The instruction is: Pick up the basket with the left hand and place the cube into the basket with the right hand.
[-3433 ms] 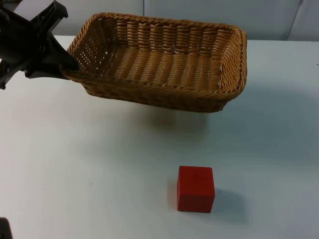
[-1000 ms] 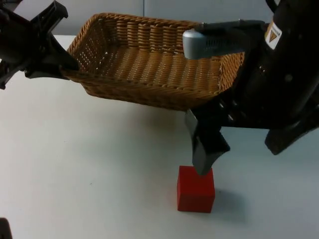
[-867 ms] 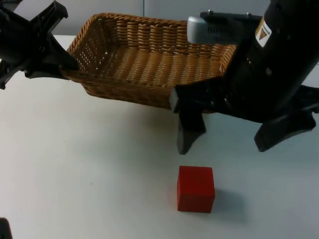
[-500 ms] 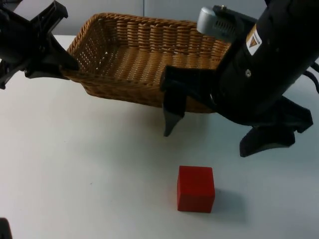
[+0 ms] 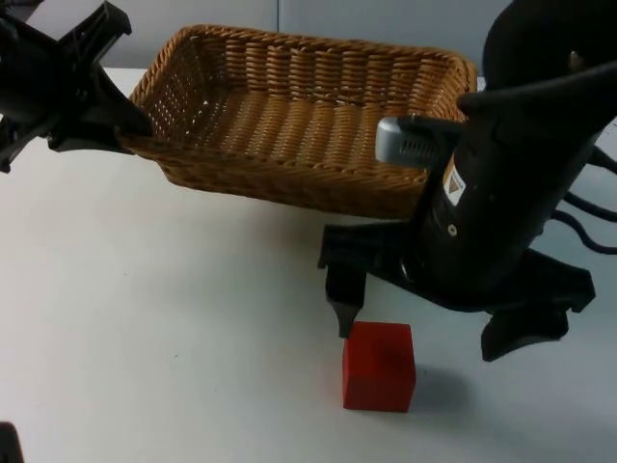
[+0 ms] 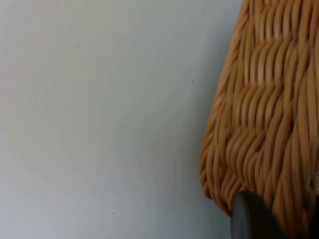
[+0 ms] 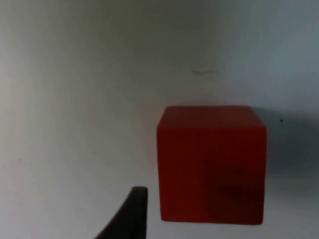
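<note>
White table (image 5: 145,338): basket (image 5: 308,116) long axis left-right; right tool (image 5: 429,328) spread astride cube (image 5: 378,367).

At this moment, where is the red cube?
In the top view, the red cube sits on the white table, in front of the basket, beneath the right tool.

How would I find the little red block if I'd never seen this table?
Start at the big woven basket the left tool holds up at the back of the white table. Come toward the front edge, below the right tool. The cube sits there: small, solid red, with flat sides.
</note>
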You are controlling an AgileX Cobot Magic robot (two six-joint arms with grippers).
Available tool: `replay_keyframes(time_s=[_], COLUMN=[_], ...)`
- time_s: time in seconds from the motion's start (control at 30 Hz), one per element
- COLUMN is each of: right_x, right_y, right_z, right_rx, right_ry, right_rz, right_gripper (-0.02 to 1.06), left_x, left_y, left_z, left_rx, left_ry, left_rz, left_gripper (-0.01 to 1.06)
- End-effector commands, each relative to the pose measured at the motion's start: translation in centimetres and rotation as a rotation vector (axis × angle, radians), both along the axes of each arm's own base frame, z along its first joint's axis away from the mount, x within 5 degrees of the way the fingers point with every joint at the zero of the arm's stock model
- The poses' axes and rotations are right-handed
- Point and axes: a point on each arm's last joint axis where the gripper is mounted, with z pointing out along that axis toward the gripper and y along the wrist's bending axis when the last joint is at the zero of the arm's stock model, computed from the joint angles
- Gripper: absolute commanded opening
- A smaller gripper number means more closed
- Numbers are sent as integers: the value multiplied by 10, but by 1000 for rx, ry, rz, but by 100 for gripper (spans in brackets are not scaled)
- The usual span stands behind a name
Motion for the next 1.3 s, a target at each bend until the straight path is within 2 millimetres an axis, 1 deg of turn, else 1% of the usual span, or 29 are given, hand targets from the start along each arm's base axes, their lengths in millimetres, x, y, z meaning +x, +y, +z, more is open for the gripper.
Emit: replay_keyframes(time_s=[0.0, 0.07, 0.3, 0.43, 0.47, 0.5, 0.53, 0.57, 0.6, 0.63, 0.67, 0.7, 0.73, 0.77, 0.8, 0.87, 0.97, 1.07, 1.1, 1.17, 1.2, 1.23, 1.27], right_x=[2, 3, 5, 5, 5, 5, 5, 5, 5, 5, 5, 5, 5, 5, 5, 6, 7, 11, 11, 13, 15, 16, 16], right_y=[2, 3, 5, 7, 7, 7, 7, 7, 7, 7, 7, 7, 7, 7, 8, 8, 9, 16, 16, 22, 28, 31, 31], right_z=[-7, -15, -27, -38, -38, -38, -39, -39, -39, -39, -39, -39, -39, -39, -39, -34, -27, -8, -8, 5, 15, 22, 22], right_rx=[-3, -4, -5, -4, -4, -4, -4, -4, -4, -4, -4, -3, -3, -3, -4, -12, -18, 28, 28, 79, 119, 139, 139], right_ry=[-10, -5, 1, 19, 19, 19, 20, 20, 20, 20, 20, 21, 21, 21, 23, 30, 32, 11, 11, 2, 0, -4, -4], right_rz=[10, 7, 7, 4, 4, 4, 4, 4, 4, 0, 0, -7, -7, -7, -9, -10, 5, 43, 43, 75, 99, 113, 113], right_gripper=[105, 105, 104, 99, 99, 95, 87, 76, 76, 54, 47, 31, 21, 21, 14, 8, 10, 16, 16, 21, 23, 23, 23], left_x=[-1, -1, -1, -1, -1, -1, -1, -1, -1, -1, -1, -1, -1, -1, -1, -1, -1, -1, -1, -1, -1, -1, -1], left_y=[-3, -3, -3, -3, -3, -3, -3, -3, -3, -3, -3, -3, -3, -3, -3, -3, -3, -3, -3, -3, -2, -2, -2], left_z=[8, 8, 8, 8, 8, 8, 8, 8, 8, 8, 8, 8, 8, 8, 8, 8, 8, 8, 8, 8, 8, 8, 8], left_rx=[-39, -39, -39, -37, -37, -37, -37, -37, -37, -37, -37, -37, -37, -37, -37, -37, -37, -36, -36, -36, -34, -34, -34], left_ry=[-6, -6, -6, -7, -7, -7, -7, -7, -7, -7, -7, -7, -7, -7, -7, -7, -7, -7, -7, -7, -8, -8, -8], left_rz=[2, 2, 2, 2, 2, 2, 2, 2, 2, 2, 2, 2, 2, 2, 2, 2, 2, 3, 3, 3, 5, 5, 5], left_gripper=[0, 0, 0, 0, 0, 0, 0, 0, 0, 0, 0, 0, 0, 0, 0, 0, 0, 0, 0, 0, 0, 0, 0])
